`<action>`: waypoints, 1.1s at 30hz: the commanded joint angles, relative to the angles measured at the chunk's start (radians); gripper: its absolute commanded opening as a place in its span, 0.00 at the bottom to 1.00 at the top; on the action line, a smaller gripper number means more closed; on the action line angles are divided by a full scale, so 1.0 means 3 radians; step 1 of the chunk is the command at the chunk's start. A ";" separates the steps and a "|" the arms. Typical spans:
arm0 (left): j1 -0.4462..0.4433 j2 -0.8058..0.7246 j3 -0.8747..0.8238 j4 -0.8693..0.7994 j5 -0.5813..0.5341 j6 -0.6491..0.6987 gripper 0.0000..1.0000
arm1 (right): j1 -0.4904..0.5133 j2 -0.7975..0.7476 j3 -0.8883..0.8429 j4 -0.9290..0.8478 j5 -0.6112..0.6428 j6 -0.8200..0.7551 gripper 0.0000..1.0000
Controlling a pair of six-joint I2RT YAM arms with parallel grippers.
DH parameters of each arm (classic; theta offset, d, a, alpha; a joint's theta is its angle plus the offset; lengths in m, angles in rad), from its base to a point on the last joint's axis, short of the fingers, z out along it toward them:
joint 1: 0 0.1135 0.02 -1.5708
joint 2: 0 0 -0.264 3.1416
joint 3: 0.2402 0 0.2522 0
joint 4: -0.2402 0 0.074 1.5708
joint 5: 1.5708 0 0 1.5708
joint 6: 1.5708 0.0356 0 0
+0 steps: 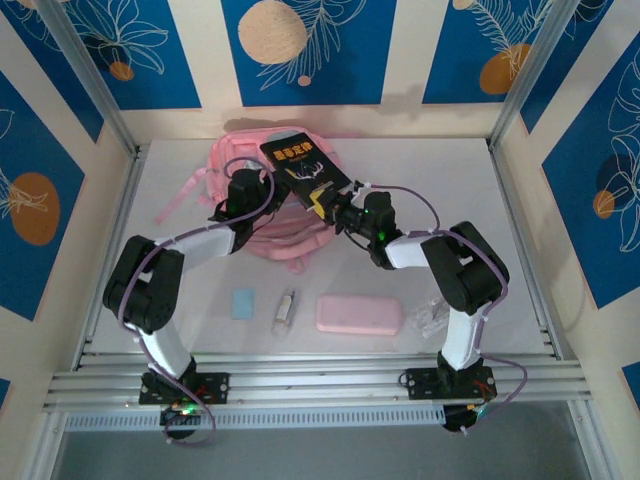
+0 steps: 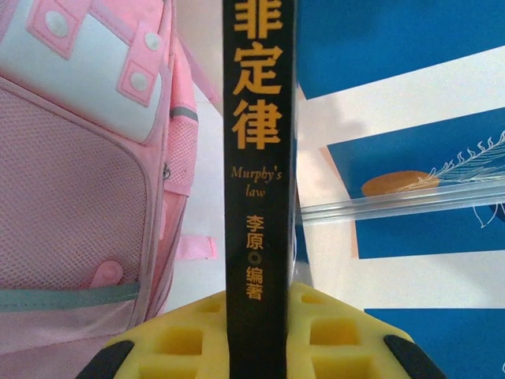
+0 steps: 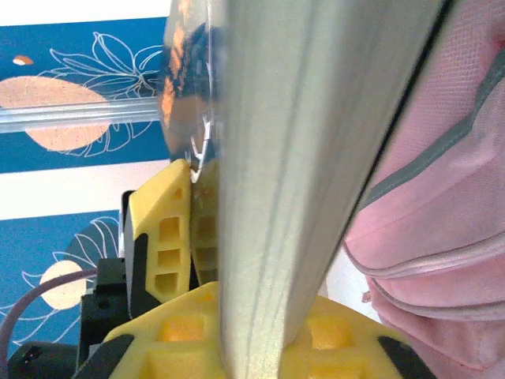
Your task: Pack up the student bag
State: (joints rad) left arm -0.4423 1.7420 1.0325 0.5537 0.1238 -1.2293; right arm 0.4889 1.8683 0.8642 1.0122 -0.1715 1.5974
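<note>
Jointly pinching a black book over the student bag, far middle: left gripper closed at its spine, right gripper closed at its page edge

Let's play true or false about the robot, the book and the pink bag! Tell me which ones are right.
1. The left gripper and right gripper both grip the black book. True.
2. The book is inside the student bag. False: it is outside the bag, held by the grippers.
3. A pink pencil case lies on the table. True.
4. The book's spine has white letters on red. False: orange letters on black.
</note>
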 commanded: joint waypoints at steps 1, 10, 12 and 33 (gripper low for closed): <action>-0.0054 -0.0196 0.0040 0.0122 0.0335 0.0113 0.37 | -0.0118 -0.0112 0.0062 -0.0026 0.0084 -0.0136 0.03; 0.0024 -0.0084 0.0433 -0.1046 0.0957 0.1167 0.66 | -0.0496 -0.0707 -0.0117 -0.0782 -0.0339 -0.0859 0.00; 0.0032 -0.0008 0.0633 -0.1511 0.1078 0.1566 0.66 | -0.0607 -0.0905 -0.0154 -0.1081 -0.0410 -0.1090 0.00; -0.0030 0.0705 0.1588 -0.3774 -0.0029 0.3976 0.74 | -0.1142 -0.1887 -0.0353 -0.2970 -0.0415 -0.2001 0.00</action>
State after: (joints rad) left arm -0.4423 1.9335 1.4677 -0.5095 0.1452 -0.1371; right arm 0.1429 1.3258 0.7563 0.0715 -0.2703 1.0264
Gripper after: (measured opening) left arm 0.736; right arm 0.140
